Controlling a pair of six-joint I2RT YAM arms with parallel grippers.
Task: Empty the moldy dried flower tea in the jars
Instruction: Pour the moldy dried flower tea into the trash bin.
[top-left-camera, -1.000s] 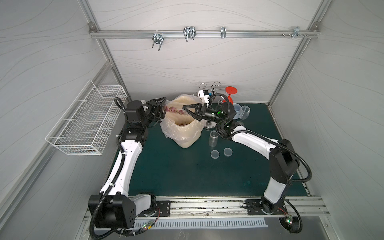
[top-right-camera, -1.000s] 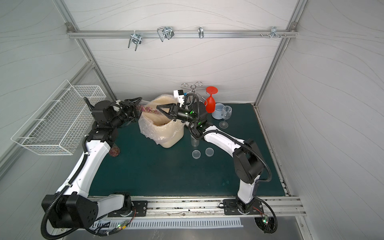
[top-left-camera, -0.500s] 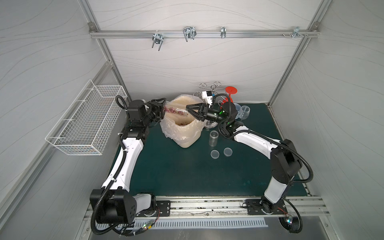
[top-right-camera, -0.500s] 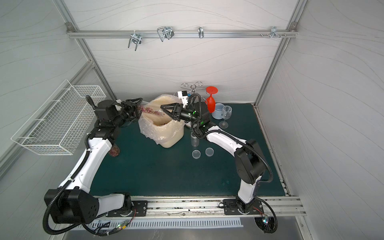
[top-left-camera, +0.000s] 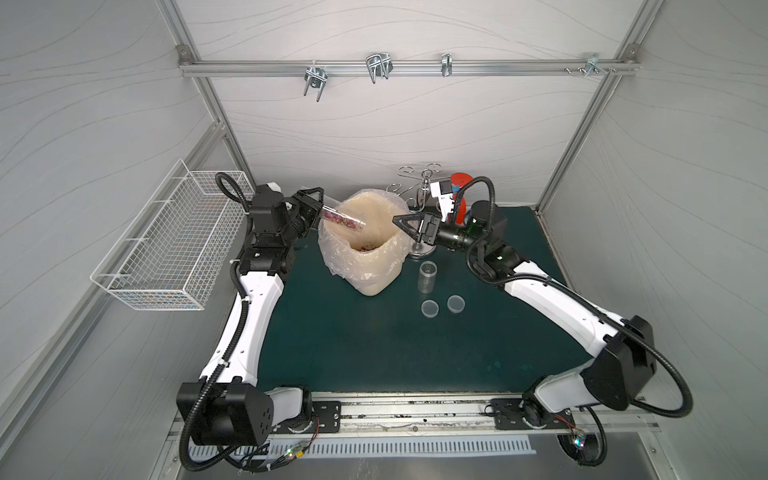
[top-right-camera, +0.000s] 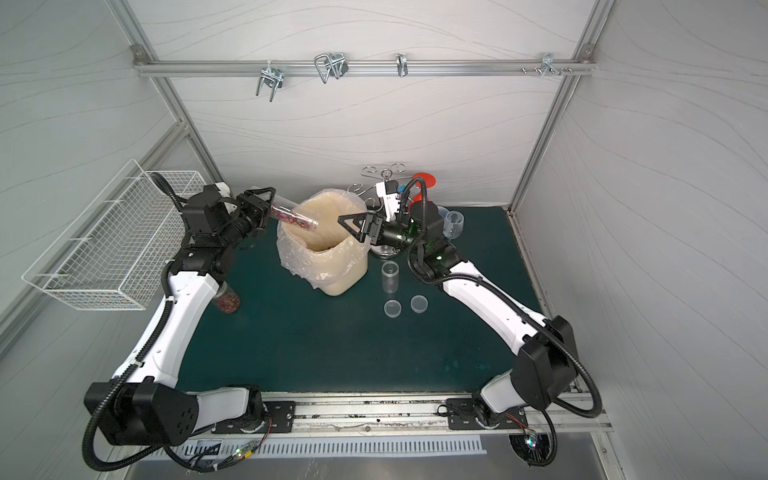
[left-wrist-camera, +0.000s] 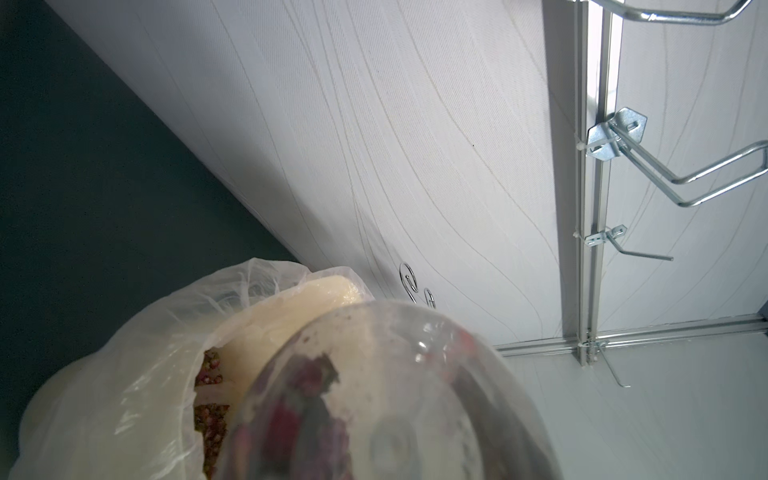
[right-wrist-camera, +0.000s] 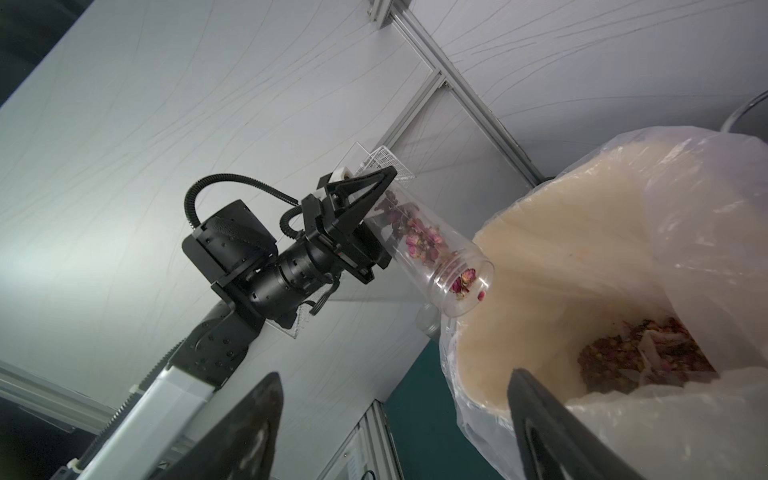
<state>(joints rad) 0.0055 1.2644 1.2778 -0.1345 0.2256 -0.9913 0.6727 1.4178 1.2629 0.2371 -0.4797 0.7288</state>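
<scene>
The tall jar (right-wrist-camera: 432, 253) is clear, glossy plastic. The bin liner (right-wrist-camera: 706, 208) is thin, crinkled translucent film over a matt cream bin (top-left-camera: 376, 284). The table (top-left-camera: 374, 349) looks matt dark green. The wire basket (top-left-camera: 166, 249) is white-coated metal.

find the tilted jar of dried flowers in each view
Top view: tilted jar over the lined bin's rim, mouth down.
Top view: jar likewise over the bin rim.
Left wrist: blurred close-up at the lens, bin behind.
Right wrist: jar in the left gripper, mouth over the bin.
Shared landmark: the lined bin.
</scene>
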